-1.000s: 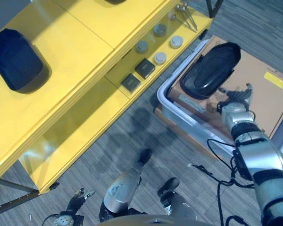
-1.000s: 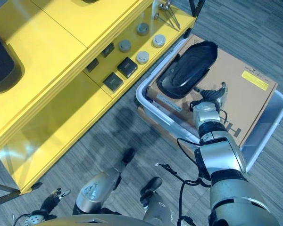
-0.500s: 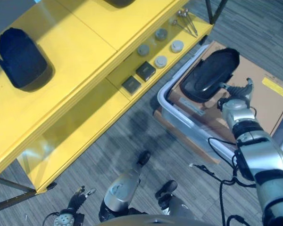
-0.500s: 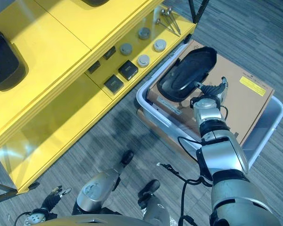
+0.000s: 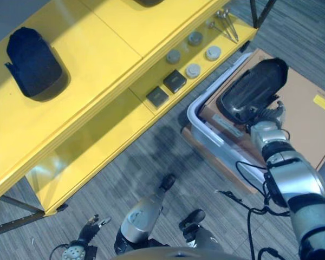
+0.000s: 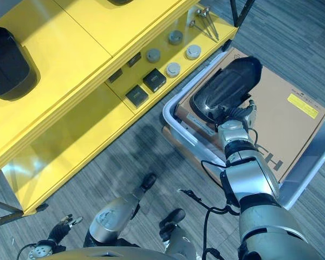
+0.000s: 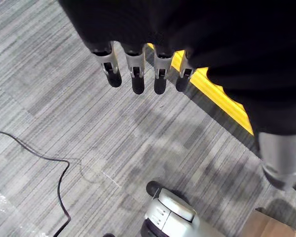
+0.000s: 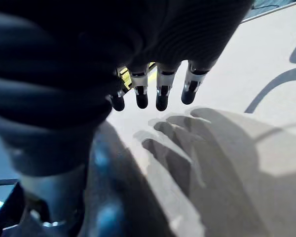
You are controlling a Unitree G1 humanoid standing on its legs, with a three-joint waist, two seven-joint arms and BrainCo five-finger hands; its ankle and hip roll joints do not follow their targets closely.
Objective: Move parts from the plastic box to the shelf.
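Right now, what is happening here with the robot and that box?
The robot's right hand is at the near end of a black shell part, which lies on a cardboard box in the plastic box. Its fingers look straight, not gripping. The left hand hangs open above the floor. Another black part lies on the yellow shelf.

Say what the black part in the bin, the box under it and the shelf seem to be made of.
Black part: probably moulded plastic, glossy, with highlights on its curves.
Box: brown cardboard, matt, with a yellow label.
Shelf: possibly painted metal or board, smooth yellow, slightly reflective.
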